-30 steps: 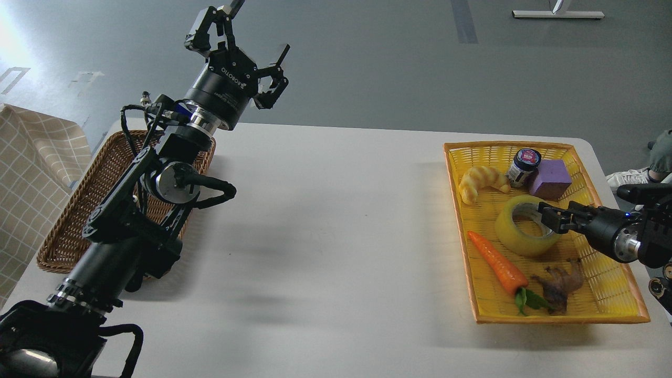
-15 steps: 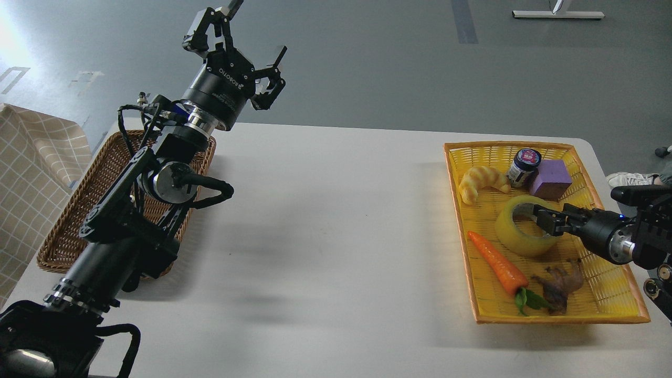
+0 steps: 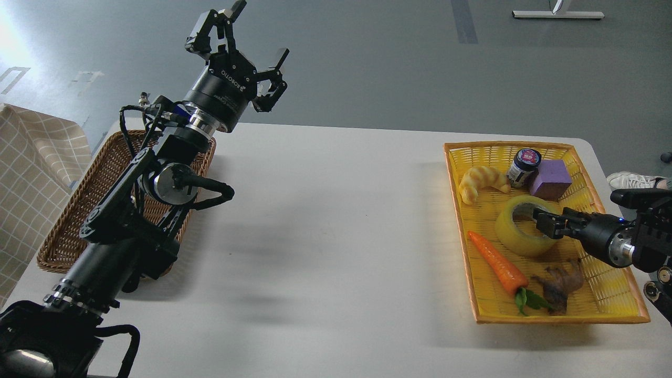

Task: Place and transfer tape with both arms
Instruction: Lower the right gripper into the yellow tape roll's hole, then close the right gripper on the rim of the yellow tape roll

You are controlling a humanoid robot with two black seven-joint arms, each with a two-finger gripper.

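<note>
Reaching into the yellow basket (image 3: 619, 294), my right gripper (image 3: 545, 222) sits at the tape (image 3: 517, 237), fingertips over its near rim by the upward-facing core; I cannot tell their spread. My left gripper (image 3: 251, 50), spread wide, hangs well apart.

You see a translucent yellow tape (image 3: 525, 227) with a grey-white core in a yellow basket (image 3: 614, 286) rimmed in orange. At its 12 o'clock sits a purple block (image 3: 550, 178); at 7 o'clock, an orange carrot (image 3: 496, 264) with green leaves. The table (image 3: 336, 236) is pale grey; the wicker basket (image 3: 68, 220) is brown.
</note>
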